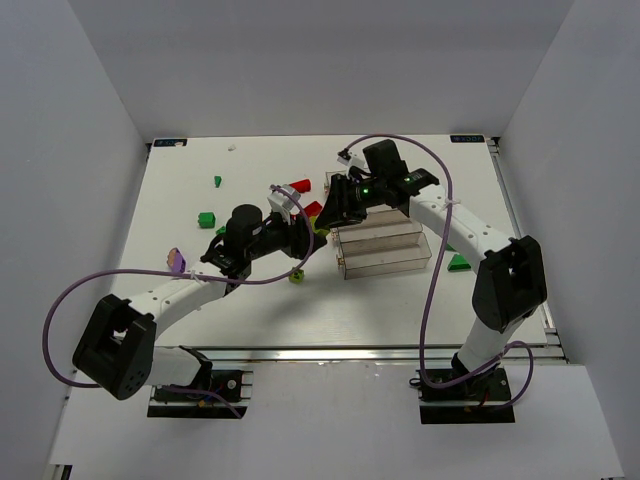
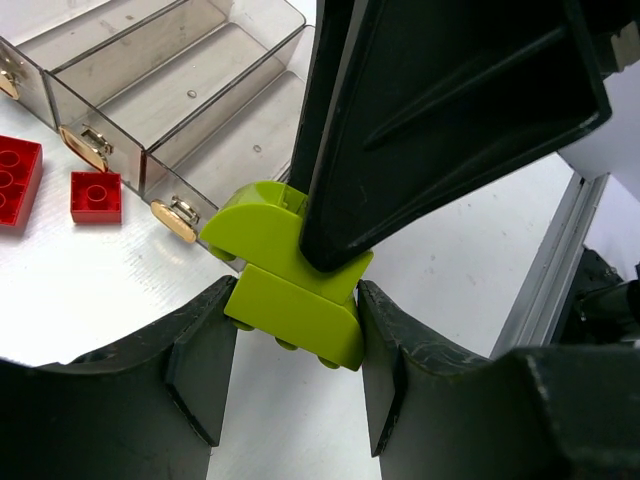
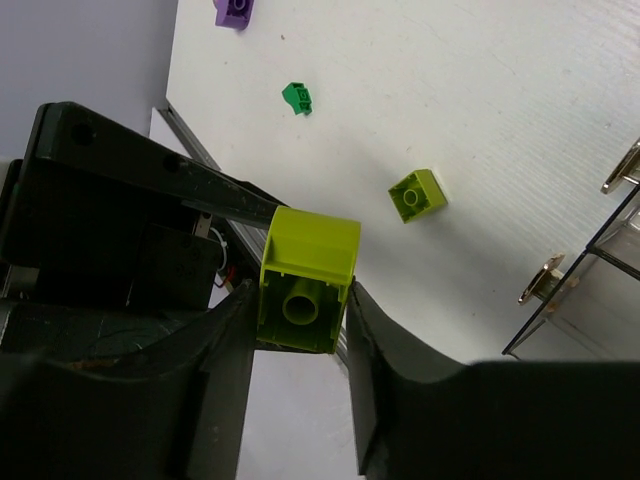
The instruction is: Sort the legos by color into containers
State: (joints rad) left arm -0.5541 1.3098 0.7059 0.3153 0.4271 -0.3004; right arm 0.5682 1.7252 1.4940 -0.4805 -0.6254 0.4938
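Observation:
Both grippers meet above the table just left of the clear trays (image 1: 385,245). My left gripper (image 2: 297,345) is shut on the lower of two joined yellow-green legos (image 2: 295,318). The upper, curved lego (image 2: 250,220) is partly covered by a finger of the right gripper (image 2: 430,110). In the right wrist view, my right gripper (image 3: 300,320) is shut on a yellow-green lego (image 3: 305,280) with its hollow underside facing the camera. The left gripper's body (image 3: 110,230) is right behind it. The trays (image 2: 170,70) look empty where they show.
Loose legos lie left of the trays: red ones (image 1: 298,186) (image 1: 313,209), green ones (image 1: 217,181) (image 1: 206,218), a purple one (image 1: 177,260) and a yellow-green one (image 1: 296,275). A green one (image 1: 459,263) lies right of the trays. White walls surround the table.

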